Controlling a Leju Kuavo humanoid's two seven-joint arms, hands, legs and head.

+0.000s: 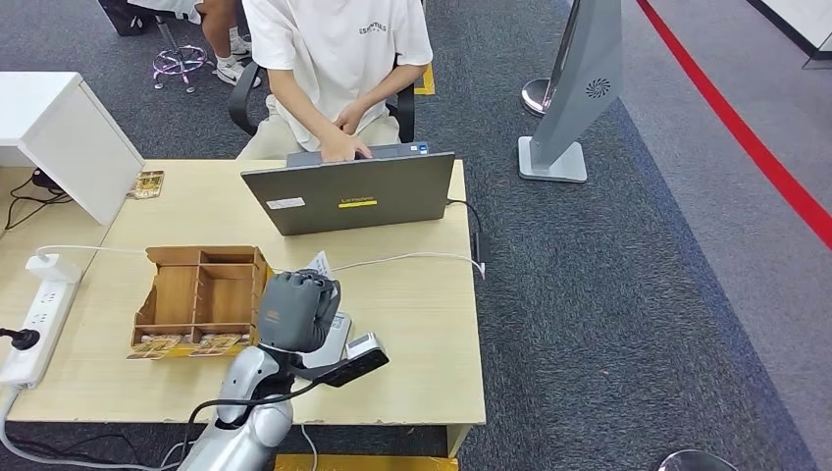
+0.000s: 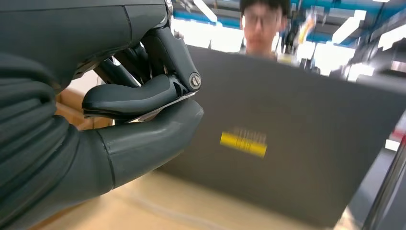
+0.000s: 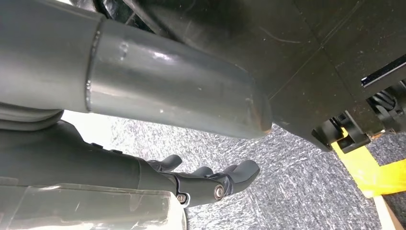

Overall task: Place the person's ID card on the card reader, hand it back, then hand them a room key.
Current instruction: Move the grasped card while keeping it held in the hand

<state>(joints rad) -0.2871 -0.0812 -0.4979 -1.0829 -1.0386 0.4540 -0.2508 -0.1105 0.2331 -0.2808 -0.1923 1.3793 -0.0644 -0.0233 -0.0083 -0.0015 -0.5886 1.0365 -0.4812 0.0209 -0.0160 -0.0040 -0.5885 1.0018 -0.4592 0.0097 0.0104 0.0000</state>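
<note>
While our left hand (image 1: 297, 310) hovers above the pale wooden desk (image 1: 422, 324), its thumb and fingers (image 2: 139, 96) pinch a thin white card (image 1: 321, 261) just beside the brown compartment box (image 1: 201, 297), facing the grey laptop (image 1: 350, 191). Our right hand (image 3: 210, 182) hangs over carpet, fingers loosely apart, holding nothing.

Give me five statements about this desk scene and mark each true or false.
1. The left robot hand pinches a thin card. True.
2. The laptop is closed flat. False: it stands open, its back toward the robot.
3. The wooden organizer sits left of the left robot hand. True.
4. The right robot hand holds a key. False: it hangs over the carpet, holding nothing.
5. The person stands beside the desk. False: they sit behind the laptop.
</note>
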